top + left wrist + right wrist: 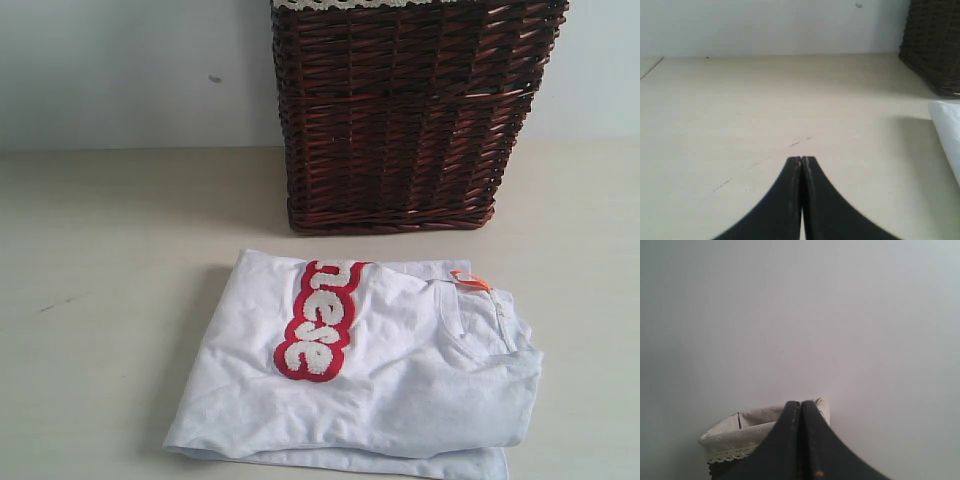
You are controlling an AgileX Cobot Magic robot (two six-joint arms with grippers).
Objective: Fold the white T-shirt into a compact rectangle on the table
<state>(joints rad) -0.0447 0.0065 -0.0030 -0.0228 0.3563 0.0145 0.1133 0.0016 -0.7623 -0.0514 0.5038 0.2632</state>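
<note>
T-shirt (400, 370), white, folded into a rough rectangle of several layers, flat on desk (100, 300) in the near middle-right of the exterior view. Lower layer showing beyond the upper one along the near edge. Fuzzy white lettering (322, 322) in thick red outline, set sideways as a vertical band on the left half of the top layer; "e", "s", "e" legible, possibly "nese", farthest letter cut short at the fold. Collar to the right, with small orange tag (470, 280) at its far end; print on tag too small to read.

Basket (400, 120), dark brown wicker, upright on desk just behind T-shirt, not touching it; pale lace trim along its top rim. Cloth liner (755, 432) with tiny flower print and lace edge seen in the right wrist view. Plain pale wall (120, 70) behind desk.

Left fingers (796, 165): black, closed tip to tip, gripping nothing, over bare desk (765, 100) with a few dark specks; T-shirt edge (947, 135) and basket corner (932, 45) well apart from tips.

Right fingers (795, 410): black, closed, gripping nothing, raised against wall (800, 315), with the liner rim beyond the tips.
</note>
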